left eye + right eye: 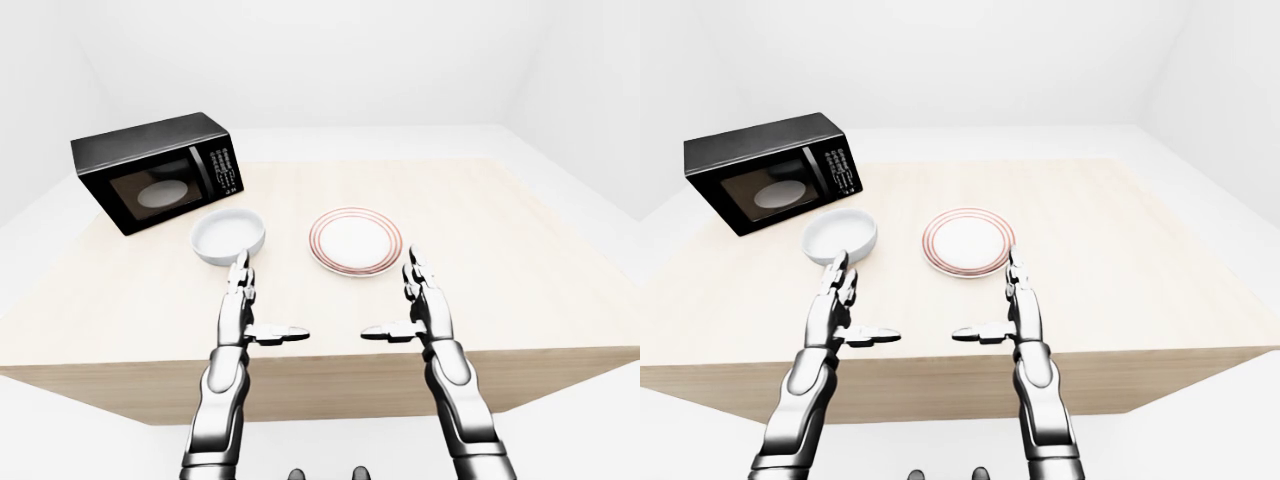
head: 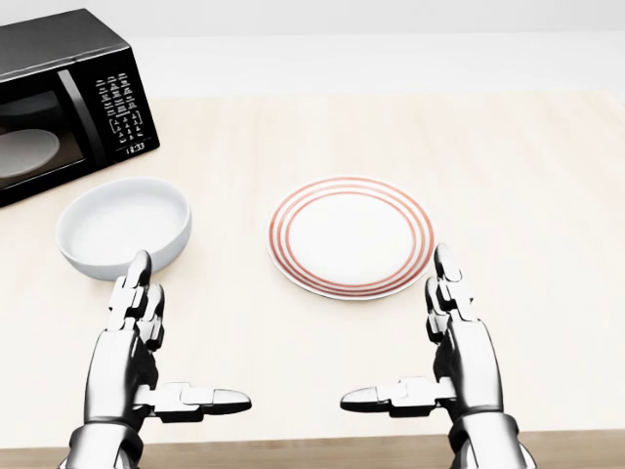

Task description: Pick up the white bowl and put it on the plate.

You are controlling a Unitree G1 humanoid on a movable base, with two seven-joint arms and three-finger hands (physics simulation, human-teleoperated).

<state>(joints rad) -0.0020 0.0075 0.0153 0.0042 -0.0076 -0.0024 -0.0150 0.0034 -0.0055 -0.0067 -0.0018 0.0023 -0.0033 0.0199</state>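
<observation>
Both of my silver five-fingered hands, left hand [image 2: 137, 342] and right hand [image 2: 454, 342], are hovering spread wide and holding nothing above the near edge of the pale wooden table [image 2: 527, 195]. With the shallow white ceramic bowl [image 2: 124, 227] sitting just beyond my left fingertips, left of the red-ringed white plate [image 2: 351, 234], I am risking nudging its smooth rim toward the black microwave [image 2: 59, 103] or pinching it off-centre so it slips.

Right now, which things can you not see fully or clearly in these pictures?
- Microwave: head view, its left part is cut off by the picture's left edge.
- Keypad labels: all views, too small to read.
- White bowl: head view, the left robot hand covers a bit of its lower rim.
- Plate: right robot hand overlaps its lower right edge.
</observation>
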